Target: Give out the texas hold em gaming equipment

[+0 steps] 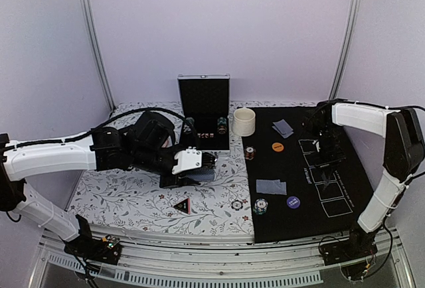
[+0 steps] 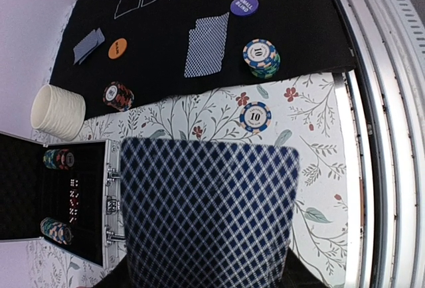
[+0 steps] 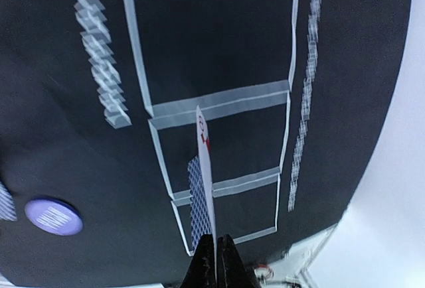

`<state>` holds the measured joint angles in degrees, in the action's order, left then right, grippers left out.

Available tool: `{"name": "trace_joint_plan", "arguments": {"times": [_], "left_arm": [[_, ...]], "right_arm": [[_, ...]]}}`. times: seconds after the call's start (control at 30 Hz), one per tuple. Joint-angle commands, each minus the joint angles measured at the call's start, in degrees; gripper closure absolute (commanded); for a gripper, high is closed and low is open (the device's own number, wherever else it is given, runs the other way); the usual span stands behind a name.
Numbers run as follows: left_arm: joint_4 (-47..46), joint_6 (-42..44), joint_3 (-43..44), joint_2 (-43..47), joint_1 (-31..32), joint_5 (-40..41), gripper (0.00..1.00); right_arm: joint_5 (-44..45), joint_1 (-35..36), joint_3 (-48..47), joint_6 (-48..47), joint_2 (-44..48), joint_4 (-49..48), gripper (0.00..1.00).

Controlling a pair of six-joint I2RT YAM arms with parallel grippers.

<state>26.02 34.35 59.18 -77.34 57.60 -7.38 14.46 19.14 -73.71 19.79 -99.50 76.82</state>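
Note:
My left gripper (image 1: 204, 163) is shut on a deck of grey-blue-backed cards (image 1: 202, 176) over the floral cloth; in the left wrist view the deck's back (image 2: 209, 215) hides the fingers. My right gripper (image 1: 325, 168) is shut on a single card (image 3: 205, 162), held edge-on, its face to the right, above the white card boxes (image 3: 219, 135) on the black mat (image 1: 345, 188). On the mat lie two small card piles (image 1: 283, 127) (image 1: 271, 186), an orange disc (image 1: 277, 146), a dark blue disc (image 1: 293, 202) and two chip stacks (image 1: 250, 152) (image 1: 260, 206). A single chip (image 1: 237, 204) and the triangle marker (image 1: 181, 204) lie on the cloth.
An open black case (image 1: 203, 112) with chips and dice stands at the back centre. A cream cup (image 1: 244, 121) stands beside it at the mat's corner. The metal table rail (image 1: 199, 251) runs along the near edge. Purple walls enclose the back and sides.

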Motion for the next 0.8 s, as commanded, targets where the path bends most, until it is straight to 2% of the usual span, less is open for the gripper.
{"name": "trace_joint_plan", "arguments": {"times": [0.0, 0.2, 0.5, 0.63, 0.77], "left_arm": [[-1.1, 0.7, -0.5, 1.7, 0.9, -1.7, 0.53], [-1.1, 0.7, -0.6, 2.0, 0.9, -1.8, 0.53], [-1.0, 0.8, -0.8, 2.6, 0.9, -1.2, 0.53], [-1.0, 0.9, -0.7, 2.9, 0.9, -1.6, 0.52], [-0.8, 0.9, -0.7, 3.2, 0.9, -1.8, 0.52]], "right_arm": [[1.4, 0.5, 4.0, 6.6, 8.7, 1.4, 0.98], [7.0, 0.5, 7.9, 7.8, 13.5, 1.3, 0.98], [9.3, -1.3, 0.5, 7.4, 5.3, 1.3, 0.98], [13.1, -1.7, -11.4, 7.5, -1.9, 0.9, 0.98], [26.0, -2.6, -22.9, 2.2, -13.2, 1.2, 0.98]]}}
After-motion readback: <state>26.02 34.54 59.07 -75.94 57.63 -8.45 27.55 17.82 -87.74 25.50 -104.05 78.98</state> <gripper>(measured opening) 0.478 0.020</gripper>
